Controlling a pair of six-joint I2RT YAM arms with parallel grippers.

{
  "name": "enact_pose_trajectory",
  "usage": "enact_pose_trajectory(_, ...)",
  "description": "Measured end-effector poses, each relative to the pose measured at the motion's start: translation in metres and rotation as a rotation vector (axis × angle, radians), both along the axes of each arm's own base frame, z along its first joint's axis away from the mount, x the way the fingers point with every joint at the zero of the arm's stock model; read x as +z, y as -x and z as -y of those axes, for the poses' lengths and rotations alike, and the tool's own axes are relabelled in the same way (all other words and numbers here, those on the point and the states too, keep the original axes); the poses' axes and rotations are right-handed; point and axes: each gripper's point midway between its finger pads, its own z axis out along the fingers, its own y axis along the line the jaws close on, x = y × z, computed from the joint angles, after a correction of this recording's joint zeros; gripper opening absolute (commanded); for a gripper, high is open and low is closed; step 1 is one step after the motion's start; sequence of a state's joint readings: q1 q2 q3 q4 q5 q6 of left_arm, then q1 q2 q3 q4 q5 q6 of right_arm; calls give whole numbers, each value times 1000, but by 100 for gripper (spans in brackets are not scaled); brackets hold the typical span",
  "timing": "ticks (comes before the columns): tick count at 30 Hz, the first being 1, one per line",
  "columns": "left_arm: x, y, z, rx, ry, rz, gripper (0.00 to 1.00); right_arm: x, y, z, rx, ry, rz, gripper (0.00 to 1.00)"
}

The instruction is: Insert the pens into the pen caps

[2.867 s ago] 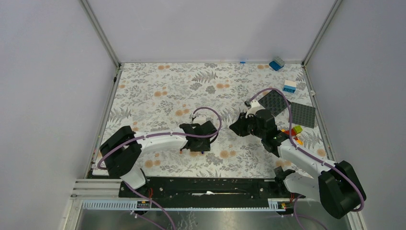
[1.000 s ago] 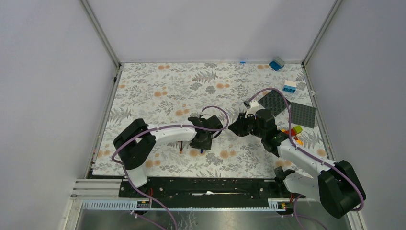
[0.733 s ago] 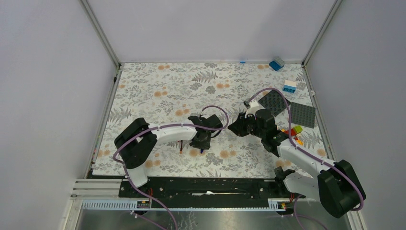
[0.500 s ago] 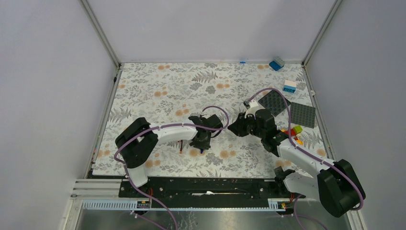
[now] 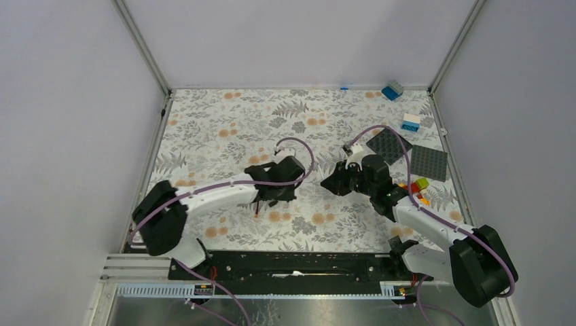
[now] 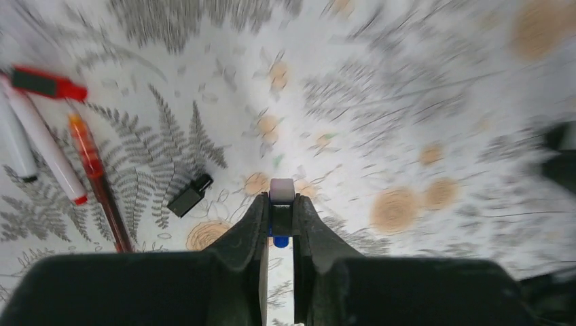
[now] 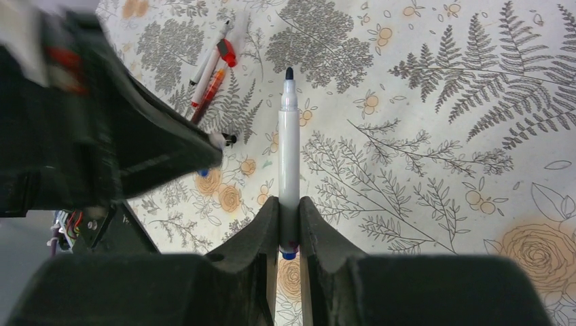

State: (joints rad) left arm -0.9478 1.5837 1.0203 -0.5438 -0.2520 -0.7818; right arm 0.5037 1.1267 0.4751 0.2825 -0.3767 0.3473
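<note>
Fern-and-flower cloth covers the worktop point(image 5: 224, 129), with toy bricks point(image 5: 392, 89) and grey baseplates point(image 5: 429, 163) well off at the far right. Near the middle the two arms face each other. The right claw point(image 7: 288, 224) is pinched narrow on the tail of a white-barrelled pen point(image 7: 289, 142), whose black tip points out ahead, clear of the cloth. The left claw point(image 6: 280, 210) is closed tight on a tiny cap point(image 6: 281, 191), pale at its outer end with blue showing beneath; which end is the mouth I cannot tell. A black cap point(image 6: 190, 195) lies on the cloth just left of it, and the loose pens point(image 6: 44, 146) lie together farther left. The pen looks light and stiff, with a smooth plastic barrel; gripped so far back, its tip is likely to sway or pivot when pressed, so a hold nearer the middle would steady it. The cap is lighter still and slick, apt to squirt out; it wants holding by its sides, mouth free.
</note>
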Motion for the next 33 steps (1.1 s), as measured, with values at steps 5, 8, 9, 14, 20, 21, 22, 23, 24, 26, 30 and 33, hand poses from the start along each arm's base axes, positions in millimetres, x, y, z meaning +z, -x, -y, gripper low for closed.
enact_pose_trajectory(5,79,-30,7,58,208,245,0,9,5,-4,36,-25,18,0)
enact_pose_trajectory(8,107,-38,-6,101,311,352,0,21,8,-8,61,-52,44,0)
enact_pose_trajectory(9,112,-43,-14,123,345,380,0,24,9,-10,69,-62,52,0)
enact_pose_trajectory(14,109,-66,-64,262,441,449,0,46,14,-22,121,-113,97,0)
enact_pose_trajectory(20,125,-72,-68,283,547,492,0,64,19,-36,165,-163,129,0)
enact_pose_trajectory(21,132,-71,-67,281,575,508,0,66,20,-39,174,-171,130,0)
enact_pose_trajectory(22,140,-70,-67,277,603,524,0,69,21,-43,184,-180,135,0)
enact_pose_trajectory(23,148,-69,-67,276,630,542,0,74,24,-47,199,-191,140,0)
enact_pose_trajectory(24,156,-68,-67,274,656,562,0,76,26,-50,210,-199,144,0)
enact_pose_trajectory(26,170,-66,-69,273,707,597,0,83,30,-56,234,-217,157,0)
enact_pose_trajectory(30,192,-59,-73,261,807,652,0,95,38,-66,270,-245,179,0)
enact_pose_trajectory(33,207,-53,-71,244,877,675,0,101,45,-71,297,-263,191,0)
